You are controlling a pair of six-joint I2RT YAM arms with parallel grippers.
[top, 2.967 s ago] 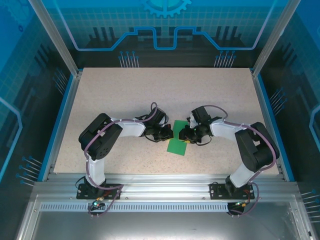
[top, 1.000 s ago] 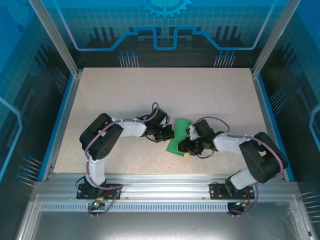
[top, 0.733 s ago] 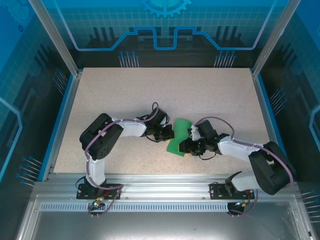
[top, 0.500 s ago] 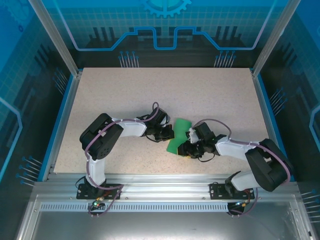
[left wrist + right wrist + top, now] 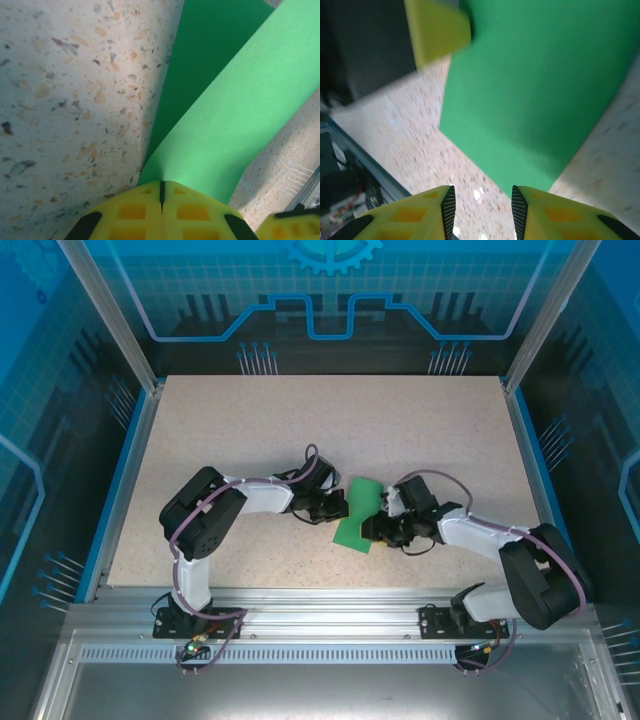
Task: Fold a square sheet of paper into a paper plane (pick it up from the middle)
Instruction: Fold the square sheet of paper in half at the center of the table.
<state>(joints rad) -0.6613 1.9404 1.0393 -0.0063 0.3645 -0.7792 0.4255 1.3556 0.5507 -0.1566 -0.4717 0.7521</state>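
Paper first: the square sheet of paper [image 5: 357, 512] sits on the bench [image 5: 300, 430] about midway between its left and right edges, nearer the near edge than the far one. 3 seconds ago it lay flat as a plain slanted shape. Now its far end looks rounded and lifted. The left wrist view shows the sheet [image 5: 235, 115] in 2 layers, a paler band rising from the fingers over a darker part flat on the speckled surface.

The left gripper [image 5: 335, 509] is at the sheet's left side, jaws pressed together on the paper's edge, just as 1 second ago.

The right gripper [image 5: 373, 528] is at the sheet's near right corner. Its jaws are spread with bare bench between the tips and pinch nothing, and the green corner ends just beyond them.

Since 1 second ago the right arm [image 5: 470, 528] has swung its elbow out toward the bench's near right corner, and its wrist has shifted slightly right.
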